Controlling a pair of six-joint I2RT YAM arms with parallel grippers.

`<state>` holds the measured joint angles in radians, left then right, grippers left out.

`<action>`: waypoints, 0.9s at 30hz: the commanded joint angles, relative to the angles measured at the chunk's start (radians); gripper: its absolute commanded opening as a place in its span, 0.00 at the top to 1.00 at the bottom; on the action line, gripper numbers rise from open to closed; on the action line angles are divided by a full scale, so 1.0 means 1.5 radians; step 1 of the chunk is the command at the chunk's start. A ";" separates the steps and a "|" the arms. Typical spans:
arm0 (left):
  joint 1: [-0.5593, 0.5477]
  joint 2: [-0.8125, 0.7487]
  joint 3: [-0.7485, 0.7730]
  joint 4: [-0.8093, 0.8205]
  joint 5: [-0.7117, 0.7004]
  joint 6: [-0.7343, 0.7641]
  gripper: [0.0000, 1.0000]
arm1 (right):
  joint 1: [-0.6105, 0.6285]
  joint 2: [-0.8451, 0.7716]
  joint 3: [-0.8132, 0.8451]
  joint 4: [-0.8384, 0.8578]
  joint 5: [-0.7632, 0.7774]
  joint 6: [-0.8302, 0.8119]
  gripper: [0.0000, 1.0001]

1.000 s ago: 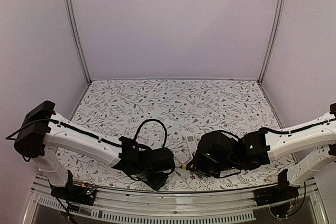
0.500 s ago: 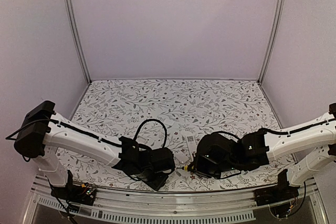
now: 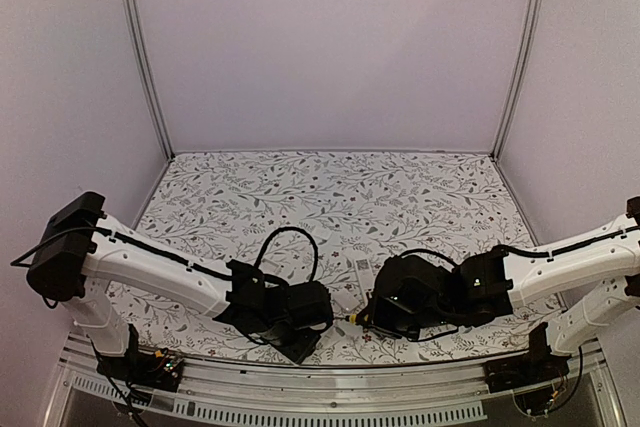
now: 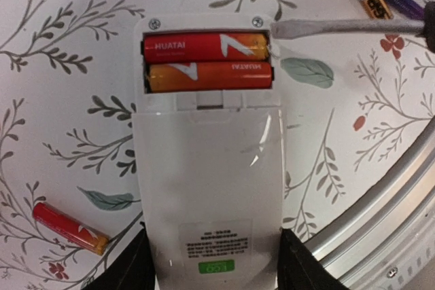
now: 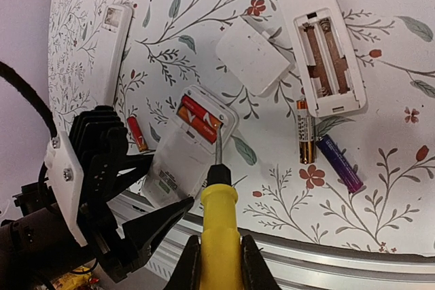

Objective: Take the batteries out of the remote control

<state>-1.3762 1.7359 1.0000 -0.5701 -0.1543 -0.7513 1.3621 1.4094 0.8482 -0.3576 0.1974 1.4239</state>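
Batteries: one loose red cylinder lies left of the white plastic remote control, and two red-and-orange ones sit side by side in its open bay. My left pincer pinches the remote's sides. Rightward, my right pincer clamps the yellow-handled screwdriver, its metal tip at the bay's corner, perhaps touching.

Your right arm has stayed still. Its dark wrist section now sits just where it did a second ago. The right gripper, carrying the yellow-handled screwdriver, has kept its place near the table's near edge.
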 commanded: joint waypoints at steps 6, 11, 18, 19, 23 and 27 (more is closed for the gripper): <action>-0.009 0.011 0.020 -0.017 -0.010 0.005 0.77 | 0.005 0.005 0.016 -0.005 0.009 0.000 1.00; -0.011 0.011 0.021 -0.017 -0.010 0.005 0.77 | 0.005 0.012 0.019 -0.007 0.007 0.000 1.00; -0.014 0.011 0.022 -0.017 -0.011 0.005 0.77 | 0.005 0.018 0.020 -0.006 0.003 0.000 1.00; -0.014 0.011 0.023 -0.017 -0.011 0.005 0.77 | 0.005 0.019 0.020 -0.006 0.002 0.001 1.00; -0.015 0.011 0.023 -0.018 -0.013 0.003 0.77 | 0.005 0.024 0.030 -0.024 0.002 0.004 1.00; -0.016 0.011 0.023 -0.019 -0.014 0.002 0.77 | 0.005 0.034 0.043 -0.045 0.003 0.008 1.00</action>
<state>-1.3811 1.7416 1.0111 -0.5835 -0.1627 -0.7506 1.3624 1.4391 0.8761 -0.3790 0.1967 1.4258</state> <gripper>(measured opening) 0.543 0.129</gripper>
